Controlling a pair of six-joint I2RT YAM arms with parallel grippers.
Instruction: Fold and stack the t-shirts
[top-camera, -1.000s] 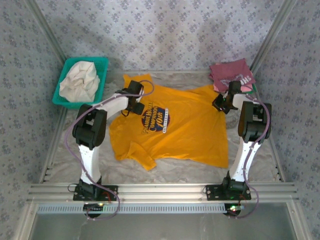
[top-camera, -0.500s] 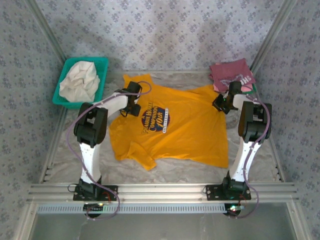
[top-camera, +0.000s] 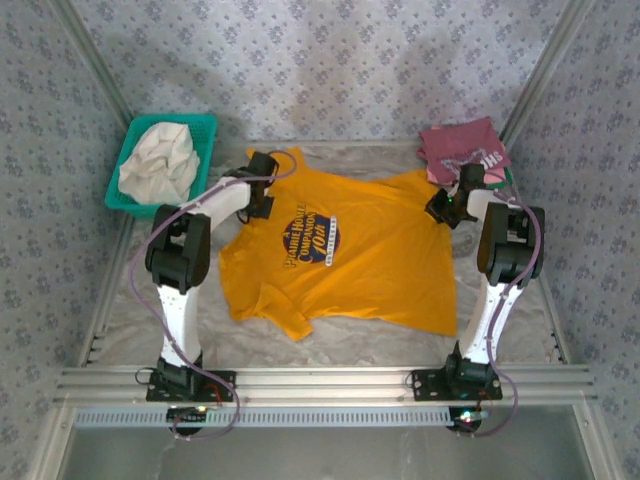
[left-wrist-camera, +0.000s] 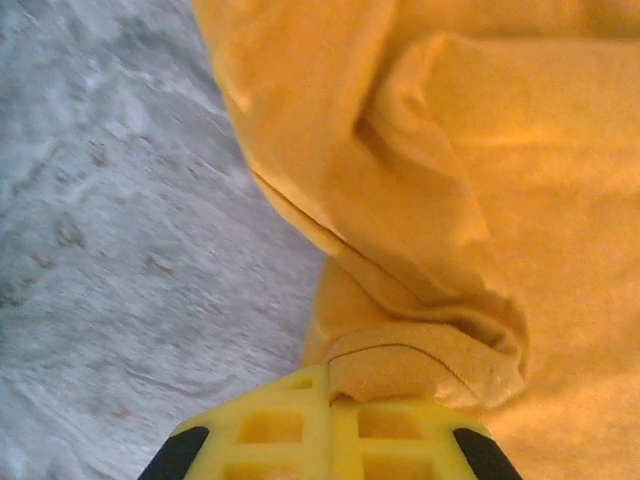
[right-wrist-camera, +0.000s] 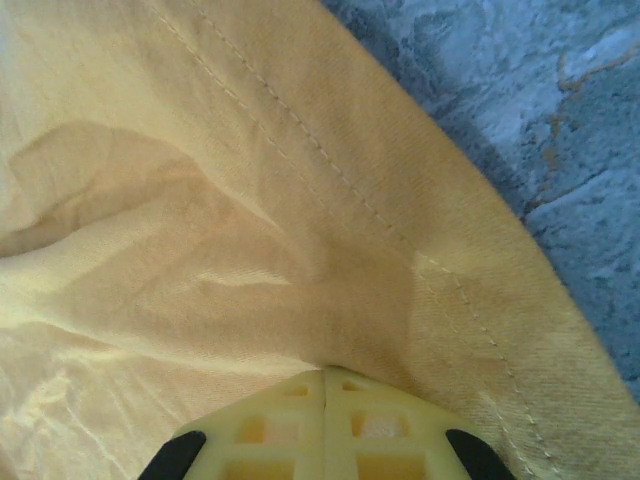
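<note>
Now the spread mustard-yellow cotton t-shirt (top-camera: 350, 270) is clenched at two edges.
The left gripper (left-wrist-camera: 328, 385) pinches a hemmed fold and the right gripper (right-wrist-camera: 325, 385) a stitched edge; bare grey table (left-wrist-camera: 120, 250) lies just beyond both.

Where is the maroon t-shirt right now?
In the top view, the maroon t-shirt lies folded at the far right corner, just beyond the right gripper and the yellow t-shirt.

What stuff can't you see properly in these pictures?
Top view: the words in the blue print on the yellow t-shirt are too small to read.
Top view: white lettering on the maroon shirt is partly behind the right arm.
Top view: anything under the white cloth in the green basket is covered.
Left wrist view: yellow fabric bunches over the tips of the left gripper.
</note>
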